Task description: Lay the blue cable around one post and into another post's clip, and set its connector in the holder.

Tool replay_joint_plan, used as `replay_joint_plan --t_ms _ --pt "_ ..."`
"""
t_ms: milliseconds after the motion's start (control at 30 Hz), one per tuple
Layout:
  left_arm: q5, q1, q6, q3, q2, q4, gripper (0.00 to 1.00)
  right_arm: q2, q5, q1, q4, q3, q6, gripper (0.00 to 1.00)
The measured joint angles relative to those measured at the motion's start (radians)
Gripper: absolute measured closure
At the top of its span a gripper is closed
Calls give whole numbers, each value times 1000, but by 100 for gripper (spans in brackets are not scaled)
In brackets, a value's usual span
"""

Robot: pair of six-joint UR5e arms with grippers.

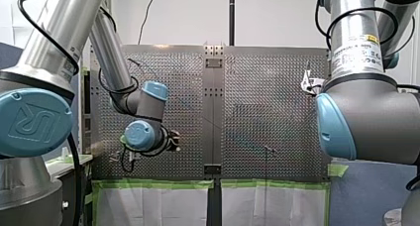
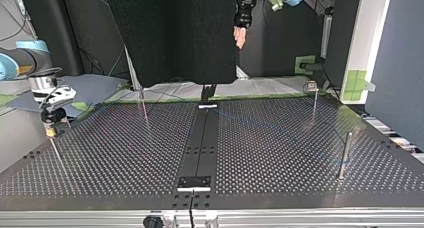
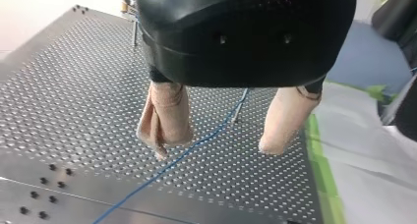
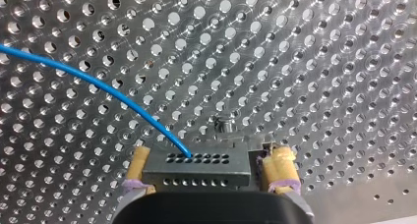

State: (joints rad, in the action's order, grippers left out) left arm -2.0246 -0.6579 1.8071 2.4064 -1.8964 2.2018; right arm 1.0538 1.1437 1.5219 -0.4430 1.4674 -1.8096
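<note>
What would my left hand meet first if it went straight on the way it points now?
Likely the blue cable, lying on the perforated table under the open left hand, between its fingers; depth is unclear.

The table (image 4: 319, 62) is bare perforated metal with a bright sheen, and the thin posts (image 2: 343, 155) near its edges are shiny metal too — the tape (image 3: 322, 170) along one edge is matt green. The cable (image 4: 98, 84) has a smooth, glossy blue plastic skin, while the connector (image 4: 196, 167) is dull dark-grey plastic. My right gripper (image 4: 209, 157) carries rough yellow pads (image 4: 280, 167); my left gripper (image 3: 215, 150) has a glossy black shell (image 3: 246, 32) and wrinkled, matt beige pads (image 3: 164, 116).
</note>
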Motion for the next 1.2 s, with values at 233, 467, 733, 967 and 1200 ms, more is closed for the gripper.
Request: replay_joint_plan --t_ms 233,467,733,967,1200 --pt "-2 3 -9 0 0 -68 2 0 0 0 0 0 0 0" --pt "-2 6 -9 0 0 -141 2 0 0 0 0 0 0 0" --pt "-1 9 -15 0 0 -222 2 0 0 0 0 0 0 0" --pt "-2 11 -45 0 0 -293 2 0 0 0 0 0 0 0" --pt "-23 18 -83 0 0 -351 2 0 0 0 0 0 0 0"
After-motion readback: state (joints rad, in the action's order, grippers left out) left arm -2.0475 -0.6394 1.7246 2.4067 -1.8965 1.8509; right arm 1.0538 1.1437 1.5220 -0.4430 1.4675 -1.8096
